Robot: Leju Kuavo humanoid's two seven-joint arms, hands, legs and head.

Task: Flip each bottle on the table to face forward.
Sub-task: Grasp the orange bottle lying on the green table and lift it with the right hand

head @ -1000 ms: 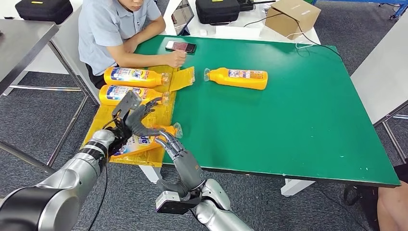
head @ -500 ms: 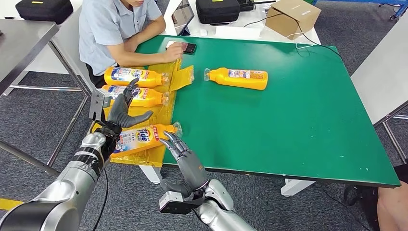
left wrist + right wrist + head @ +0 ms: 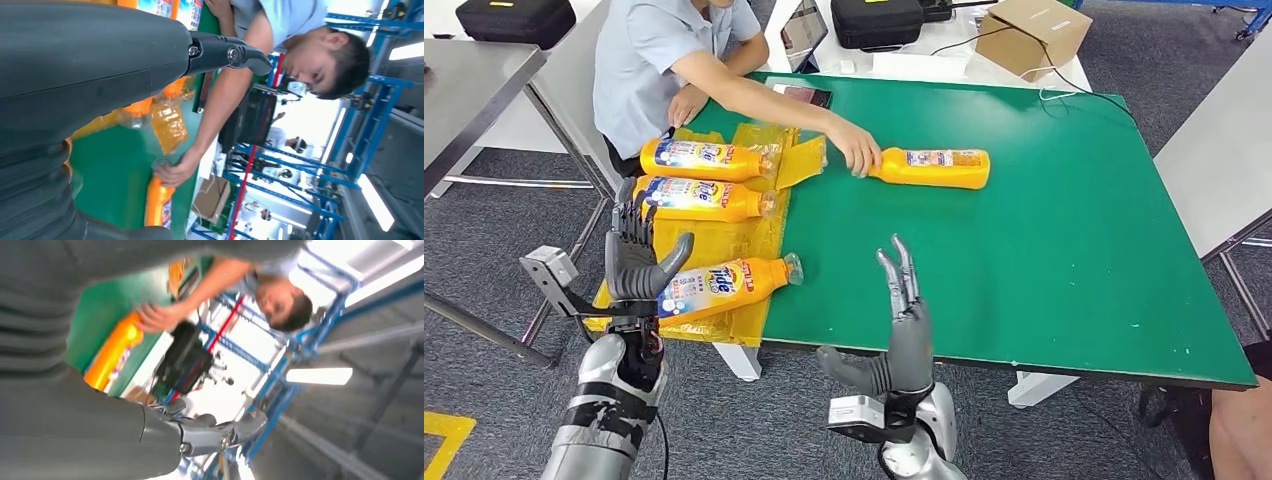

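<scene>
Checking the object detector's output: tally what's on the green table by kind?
Orange bottles: 4
Yellow plastic sheet: 1
Phone: 1
Total: 6

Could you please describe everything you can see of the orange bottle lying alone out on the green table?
The lone orange bottle looks like glossy plastic, with a white and blue printed label strip along its upper side. It lies flat on the green table, body toward the right, neck toward the left. A person's hand covers its neck end, so the cap is hidden. It lies apart from the yellow sheet and the other bottles.
</scene>
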